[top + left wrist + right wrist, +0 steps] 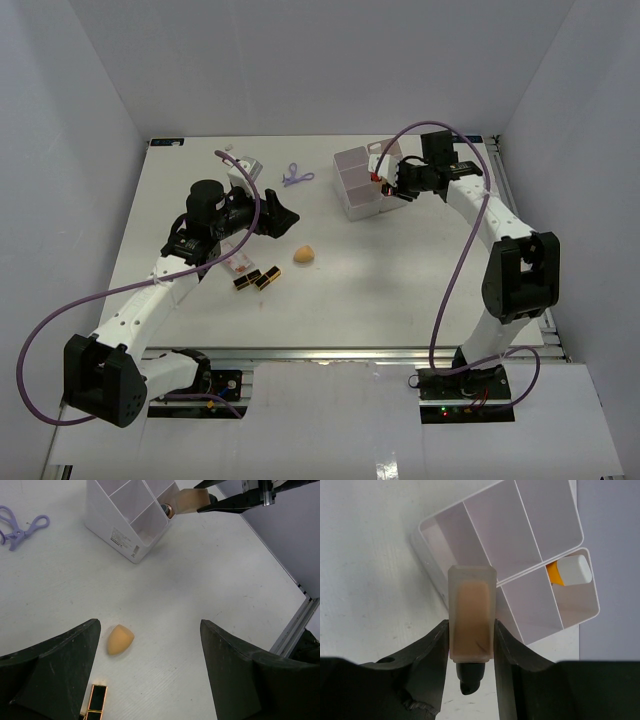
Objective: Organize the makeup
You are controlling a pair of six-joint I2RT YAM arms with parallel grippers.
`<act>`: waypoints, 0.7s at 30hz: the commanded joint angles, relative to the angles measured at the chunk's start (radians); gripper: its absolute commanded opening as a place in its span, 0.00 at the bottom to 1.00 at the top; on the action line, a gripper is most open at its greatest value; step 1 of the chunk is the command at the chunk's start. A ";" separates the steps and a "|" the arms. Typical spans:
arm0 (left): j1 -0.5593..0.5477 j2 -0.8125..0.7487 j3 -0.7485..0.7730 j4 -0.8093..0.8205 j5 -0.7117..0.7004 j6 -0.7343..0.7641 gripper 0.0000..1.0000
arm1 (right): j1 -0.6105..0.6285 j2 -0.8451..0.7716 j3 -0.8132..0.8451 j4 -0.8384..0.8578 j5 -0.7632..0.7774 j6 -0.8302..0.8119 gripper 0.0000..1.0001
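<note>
My right gripper (470,647) is shut on a beige dark-capped bottle (471,611), cap toward the wrist, held over the near wall of the white six-compartment box (451,517). An orange white-capped tube (568,571) lies in one compartment. In the top view this gripper (386,182) is at the box's (352,200) right side. My left gripper (150,680) is open and empty above the table. The peach sponge (120,639) lies just inside its left finger, and black-gold lipsticks (96,698) lie below that. The lilac clip (20,527) lies at the far left.
In the top view the sponge (304,256), lipsticks (258,279) and a small clear pinkish item (240,265) lie mid-table beside the left arm. The clip (296,177) lies left of the box. A small pale dark-capped item (245,167) stands behind the left arm.
</note>
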 commanded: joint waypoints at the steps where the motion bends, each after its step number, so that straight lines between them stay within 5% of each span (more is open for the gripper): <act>1: 0.003 -0.011 -0.008 0.017 -0.008 0.006 0.92 | -0.024 0.055 0.060 0.088 -0.036 -0.079 0.17; 11: 0.004 0.001 -0.006 0.016 -0.006 0.008 0.92 | -0.104 0.120 0.087 0.119 -0.105 -0.103 0.18; 21: 0.004 0.006 -0.006 0.019 0.006 0.004 0.92 | -0.126 0.113 0.059 0.171 -0.012 -0.123 0.18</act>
